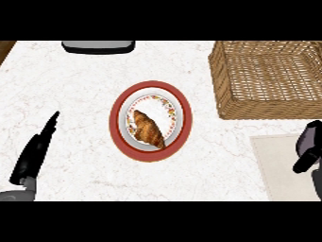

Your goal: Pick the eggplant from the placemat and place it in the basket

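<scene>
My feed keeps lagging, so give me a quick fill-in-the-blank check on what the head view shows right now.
1. The croissant lies on a ____ with a red rim.
2. The wicker basket holds ____.
3. The right hand is above the beige ____.
4. The left hand has its fingers ____.

Missing words: plate; nothing; placemat; straight

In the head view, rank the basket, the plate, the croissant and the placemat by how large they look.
1. Basket, largest, though cut off by the picture's edge.
2. Plate.
3. Croissant, smallest.
The placemat is partly hidden by the right hand and cut off, so unranked.
</scene>
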Robot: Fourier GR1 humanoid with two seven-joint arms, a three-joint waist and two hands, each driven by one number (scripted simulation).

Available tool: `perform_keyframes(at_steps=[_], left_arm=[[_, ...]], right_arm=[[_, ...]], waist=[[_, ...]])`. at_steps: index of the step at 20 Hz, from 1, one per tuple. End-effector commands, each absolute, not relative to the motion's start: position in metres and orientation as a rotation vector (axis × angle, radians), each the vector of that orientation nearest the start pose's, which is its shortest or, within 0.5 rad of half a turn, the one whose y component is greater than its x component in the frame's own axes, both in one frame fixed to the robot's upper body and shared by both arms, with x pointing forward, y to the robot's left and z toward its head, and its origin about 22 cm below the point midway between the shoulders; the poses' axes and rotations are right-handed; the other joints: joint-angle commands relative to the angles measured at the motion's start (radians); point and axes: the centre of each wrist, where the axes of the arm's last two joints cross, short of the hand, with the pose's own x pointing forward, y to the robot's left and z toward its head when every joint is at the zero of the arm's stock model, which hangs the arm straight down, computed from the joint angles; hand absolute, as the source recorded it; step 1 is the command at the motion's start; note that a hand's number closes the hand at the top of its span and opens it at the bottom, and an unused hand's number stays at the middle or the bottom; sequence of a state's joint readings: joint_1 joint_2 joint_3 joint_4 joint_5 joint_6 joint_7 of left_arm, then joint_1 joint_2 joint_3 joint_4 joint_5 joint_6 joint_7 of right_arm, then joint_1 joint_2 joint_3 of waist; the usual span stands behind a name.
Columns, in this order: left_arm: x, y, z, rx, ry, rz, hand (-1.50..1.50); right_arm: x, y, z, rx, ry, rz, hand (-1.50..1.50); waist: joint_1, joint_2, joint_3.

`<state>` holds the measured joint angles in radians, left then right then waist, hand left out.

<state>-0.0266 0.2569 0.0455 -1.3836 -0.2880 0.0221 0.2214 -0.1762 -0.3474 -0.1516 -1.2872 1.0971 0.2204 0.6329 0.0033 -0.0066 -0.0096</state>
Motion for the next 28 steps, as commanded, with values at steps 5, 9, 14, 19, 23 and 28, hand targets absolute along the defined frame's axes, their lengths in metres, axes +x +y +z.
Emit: perform_keyframes(at_steps=[5, 9, 14, 19, 23, 28], left_arm=[[0.239, 0.310, -0.007, 0.474, -1.135, -0.314, 0.00], [0.243, 0.325, -0.011, 0.475, -1.155, -0.277, 0.00], [0.246, 0.301, -0.013, 0.463, -1.146, -0.306, 0.00], [0.240, 0.319, -0.020, 0.498, -1.140, -0.297, 0.00], [0.240, 0.306, -0.014, 0.474, -1.146, -0.288, 0.00], [0.242, 0.318, -0.018, 0.487, -1.135, -0.295, 0.00]], right_arm=[[0.277, -0.345, -0.019, -1.033, -0.524, 0.719, 1.50], [0.290, -0.325, -0.012, -1.034, -0.533, 0.805, 1.50], [0.284, -0.309, -0.019, -1.180, -0.568, 0.849, 1.50], [0.286, -0.319, 0.017, -1.370, -0.653, 0.829, 1.50], [0.261, -0.380, 0.036, -1.348, -0.852, 0.902, 1.50], [0.242, -0.467, 0.078, -1.310, -1.131, 0.860, 1.50]], waist=[[0.008, 0.008, 0.011], [0.005, 0.009, 0.010], [0.002, 0.008, 0.010], [-0.004, 0.006, 0.009], [-0.014, 0.004, 0.010], [-0.026, 0.007, 0.012]])
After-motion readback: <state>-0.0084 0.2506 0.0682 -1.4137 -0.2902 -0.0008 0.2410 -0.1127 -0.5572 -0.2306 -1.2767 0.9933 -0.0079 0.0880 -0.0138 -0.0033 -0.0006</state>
